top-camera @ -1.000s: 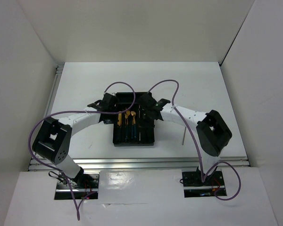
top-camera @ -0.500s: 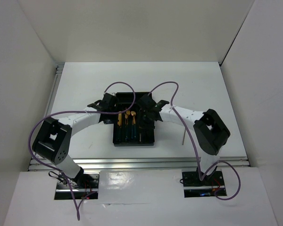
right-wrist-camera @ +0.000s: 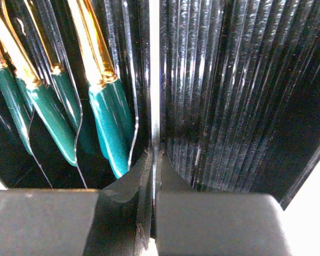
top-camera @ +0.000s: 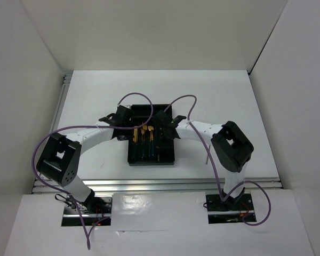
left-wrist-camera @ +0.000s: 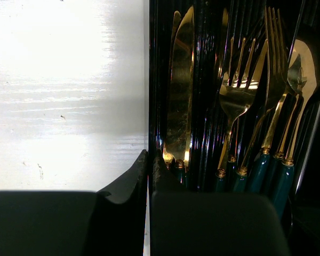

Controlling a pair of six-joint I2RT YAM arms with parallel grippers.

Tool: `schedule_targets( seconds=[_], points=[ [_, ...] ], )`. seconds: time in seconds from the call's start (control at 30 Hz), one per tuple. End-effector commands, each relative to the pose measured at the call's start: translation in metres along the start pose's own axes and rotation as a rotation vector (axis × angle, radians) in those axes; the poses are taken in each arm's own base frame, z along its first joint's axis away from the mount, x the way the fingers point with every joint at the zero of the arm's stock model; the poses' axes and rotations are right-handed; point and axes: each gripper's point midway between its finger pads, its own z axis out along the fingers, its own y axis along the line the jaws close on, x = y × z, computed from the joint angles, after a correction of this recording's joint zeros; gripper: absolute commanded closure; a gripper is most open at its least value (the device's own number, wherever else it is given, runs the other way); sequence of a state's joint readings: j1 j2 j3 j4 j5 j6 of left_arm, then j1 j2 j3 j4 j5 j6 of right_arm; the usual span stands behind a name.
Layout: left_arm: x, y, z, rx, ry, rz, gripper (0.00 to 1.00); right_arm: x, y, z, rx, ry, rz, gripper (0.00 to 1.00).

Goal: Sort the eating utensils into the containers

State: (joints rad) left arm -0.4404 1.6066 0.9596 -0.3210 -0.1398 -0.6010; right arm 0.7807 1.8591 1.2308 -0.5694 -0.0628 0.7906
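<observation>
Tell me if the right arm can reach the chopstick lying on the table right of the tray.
Probably yes: the chopstick lies bare on the table, nothing covering it, close beside that arm's elbow.

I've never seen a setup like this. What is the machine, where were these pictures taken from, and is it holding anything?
It is a robot: a left arm and a right arm bolted to a table, each with a two-finger gripper. The wide picture looks down from above; the close-ups come from cameras on the wrists. A black tray with long compartments holds gold-headed, teal-handled knives, forks and a spoon. The right gripper is shut on a pale chopstick over the tray. The left gripper is shut at the tray's left wall; whether it pinches that wall is unclear. A second chopstick lies on the table.
</observation>
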Motion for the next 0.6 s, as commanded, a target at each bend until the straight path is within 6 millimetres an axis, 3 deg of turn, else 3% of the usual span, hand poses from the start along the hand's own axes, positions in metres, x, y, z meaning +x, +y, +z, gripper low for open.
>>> schedule_targets(
  seconds=[0.0, 0.13, 0.23, 0.27, 0.33, 0.57],
  points=[
    [0.005, -0.007, 0.003, 0.046, 0.013, -0.009, 1.00, -0.004, 0.017, -0.003, -0.034, -0.026, -0.035, 1.00],
    [0.005, -0.007, 0.003, 0.046, 0.013, -0.009, 1.00, -0.003, 0.015, -0.003, -0.028, -0.020, -0.035, 1.00],
    [0.005, -0.007, 0.003, 0.046, 0.013, -0.009, 1.00, -0.003, 0.016, -0.005, -0.026, -0.019, -0.035, 0.88],
    [0.005, -0.007, 0.003, 0.046, 0.013, -0.009, 1.00, -0.006, 0.020, -0.007, -0.034, -0.026, -0.035, 0.77],
    [0.005, -0.007, 0.003, 0.046, 0.013, -0.009, 1.00, -0.005, 0.018, -0.007, -0.026, -0.019, -0.035, 0.68],
    [0.007, -0.006, 0.003, 0.041, 0.021, -0.008, 1.00, -0.010, 0.019, -0.017, -0.013, -0.033, -0.034, 0.64]
  ],
)
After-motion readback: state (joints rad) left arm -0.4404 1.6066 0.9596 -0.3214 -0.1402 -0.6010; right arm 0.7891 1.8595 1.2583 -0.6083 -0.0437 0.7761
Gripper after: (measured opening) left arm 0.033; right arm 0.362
